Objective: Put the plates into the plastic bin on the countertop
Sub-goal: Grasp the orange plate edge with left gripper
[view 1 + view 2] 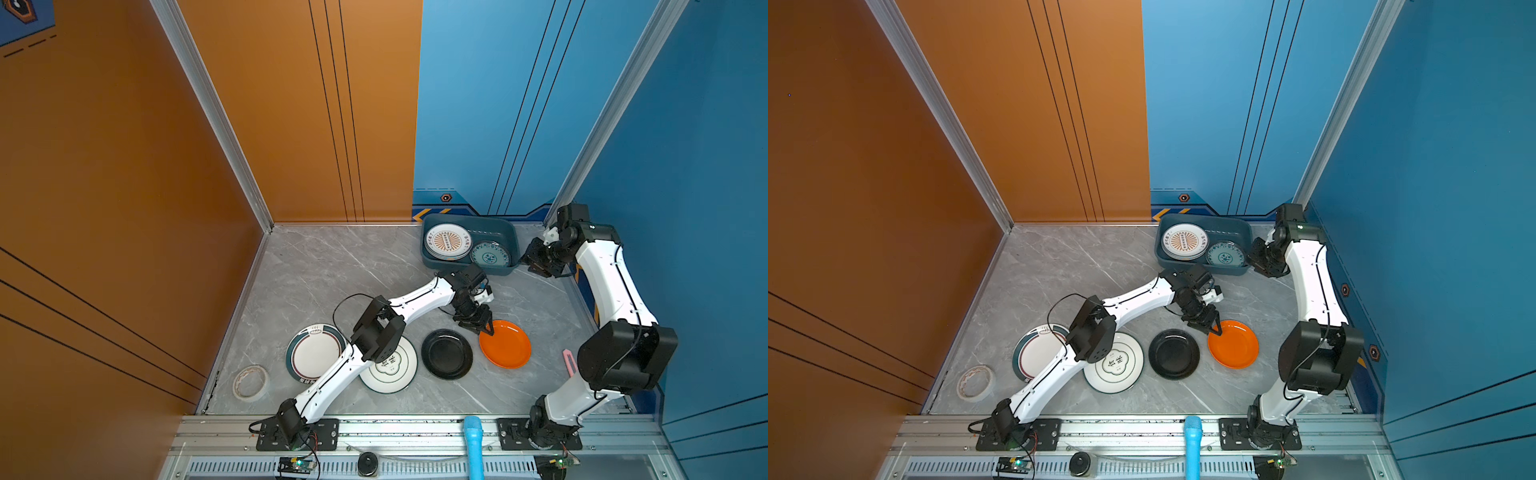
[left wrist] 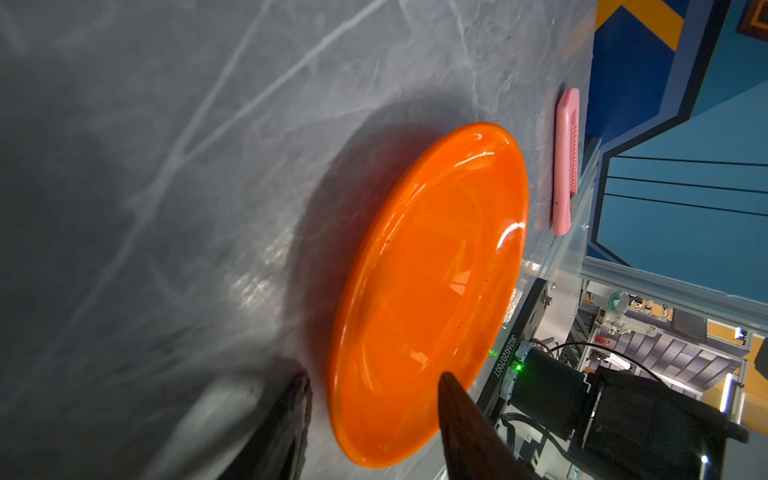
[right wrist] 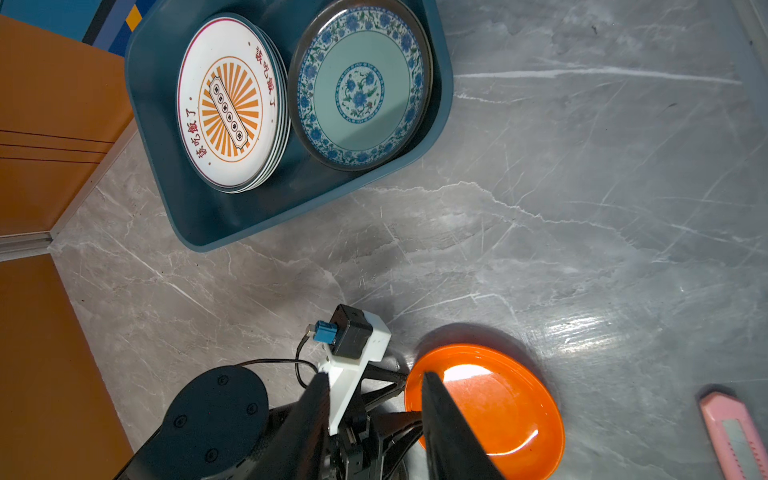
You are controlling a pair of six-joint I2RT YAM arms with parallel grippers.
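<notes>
1. A glossy orange round plate (image 1: 508, 347) lies flat on the grey marble-look bench (image 1: 332, 266), lower right of centre in both top views. Its upper-left rim sits at the left tool (image 1: 485, 331), the nearer one by far.
2. That tool's two black fingers straddle the rim, spread: one outside it, one over the plate's well. No pinch shows yet.
3. The dark teal plastic bin (image 1: 490, 230), above the plate in frame, already holds plates.
4. The right tool (image 3: 374, 376) hangs beside the bin's right end, fingers apart, empty.
</notes>
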